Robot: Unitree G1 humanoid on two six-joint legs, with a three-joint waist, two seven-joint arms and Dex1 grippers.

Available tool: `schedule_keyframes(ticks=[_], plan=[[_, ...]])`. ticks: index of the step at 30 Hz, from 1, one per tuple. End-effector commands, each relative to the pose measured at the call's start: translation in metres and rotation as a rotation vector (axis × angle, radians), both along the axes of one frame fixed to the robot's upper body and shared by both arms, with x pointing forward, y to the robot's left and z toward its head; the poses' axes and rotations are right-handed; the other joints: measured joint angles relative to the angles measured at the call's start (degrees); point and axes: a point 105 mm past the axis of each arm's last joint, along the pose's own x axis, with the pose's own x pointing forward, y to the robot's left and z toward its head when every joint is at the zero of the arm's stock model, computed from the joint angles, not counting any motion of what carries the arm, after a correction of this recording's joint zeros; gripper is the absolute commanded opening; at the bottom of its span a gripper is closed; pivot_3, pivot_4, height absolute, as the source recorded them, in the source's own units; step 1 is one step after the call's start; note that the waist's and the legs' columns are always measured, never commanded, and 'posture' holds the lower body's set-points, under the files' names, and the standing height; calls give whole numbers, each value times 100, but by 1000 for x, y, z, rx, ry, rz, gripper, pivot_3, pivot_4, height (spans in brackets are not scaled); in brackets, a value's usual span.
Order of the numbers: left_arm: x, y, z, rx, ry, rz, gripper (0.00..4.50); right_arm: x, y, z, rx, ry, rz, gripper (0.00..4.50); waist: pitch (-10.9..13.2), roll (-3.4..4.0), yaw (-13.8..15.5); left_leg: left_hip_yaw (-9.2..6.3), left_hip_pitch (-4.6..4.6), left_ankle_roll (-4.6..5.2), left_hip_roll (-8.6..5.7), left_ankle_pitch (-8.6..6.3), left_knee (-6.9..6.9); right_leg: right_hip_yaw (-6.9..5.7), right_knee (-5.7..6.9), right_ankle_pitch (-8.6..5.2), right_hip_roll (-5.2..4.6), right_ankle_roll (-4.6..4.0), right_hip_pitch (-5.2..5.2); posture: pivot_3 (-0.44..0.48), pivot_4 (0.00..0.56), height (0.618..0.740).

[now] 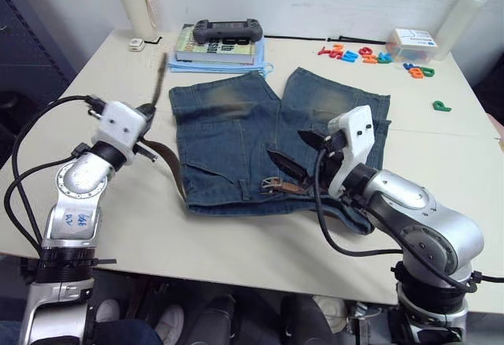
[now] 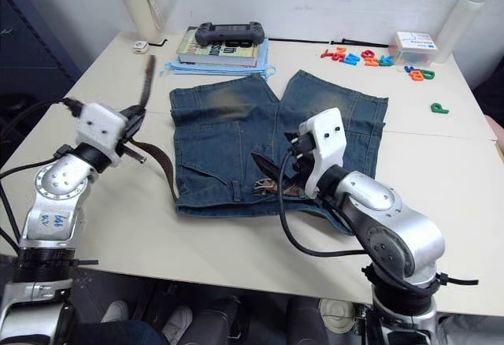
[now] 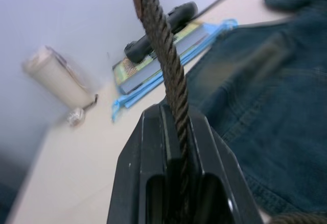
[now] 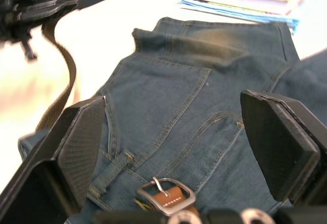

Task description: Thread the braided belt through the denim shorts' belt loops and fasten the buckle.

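Left gripper (image 1: 146, 113) is clamped on the braided belt (image 1: 168, 160), lifted beside the denim shorts (image 1: 236, 136). Right gripper (image 4: 189, 147) stands with fingers wide apart over the waistband, just above the buckle (image 4: 164, 196). The shorts lie flat on the table (image 1: 236, 242).

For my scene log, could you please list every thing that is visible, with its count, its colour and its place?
denim shorts: one, blue, table centre
braided belt: one, dark brown, left of shorts
buckle: one, silvery, at waistband
book: one, far side
game controller: one, dark grey, on book
bottles: two, cream, far corners
toy letters: several, coloured, far right
small box: one, white, by the letters
table: one, beige
left gripper: shut on belt
right gripper: open, over buckle
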Motion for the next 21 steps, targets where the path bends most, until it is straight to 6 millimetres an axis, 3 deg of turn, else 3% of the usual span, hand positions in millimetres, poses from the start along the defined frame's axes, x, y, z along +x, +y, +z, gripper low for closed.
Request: schedule_keyframes(ticks=[1, 5, 8, 11, 14, 21], plan=[[-7, -29, 4, 220, -97, -97, 11, -15, 16, 17, 113, 2, 102, 4500, 1, 3, -5, 0, 1, 0, 0, 0, -1, 1, 3, 0, 2, 0, -1, 0, 150, 667], [-17, -56, -11, 370, -127, -218, 11, -18, 25, 18, 218, 87, 142, 4500, 2, 5, -7, 0, 1, 4, -1, -2, -1, 1, 5, 0, 4, 0, -2, 0, 150, 667], [-22, -66, -15, 384, -157, -267, 11, -13, 32, 10, 296, 184, 121, 4500, 2, 6, -30, 0, 1, 4, -1, -3, -2, 2, 6, 0, 4, 0, -4, 0, 150, 667], [-25, -67, -16, 357, -171, -283, 11, -6, 31, -4, 363, 291, 78, 4500, 3, 8, -68, 0, 4, 2, -1, -1, -3, 6, 14, 0, 6, -1, -6, 0, 150, 667], [-29, -68, -16, 362, -185, -306, 11, -4, 37, -8, 481, 383, 93, 4500, 4, 9, -62, 0, 3, 2, -1, -1, -3, 10, 17, 0, 9, -1, -8, 0, 150, 667], [-32, -66, -13, 350, -202, -309, 11, 2, 40, -14, 556, 492, 104, 4500, 5, 11, -72, 6, 3, 2, -1, -1, -2, 43, 50, -2, 16, -4, -29, 0, 150, 667]])
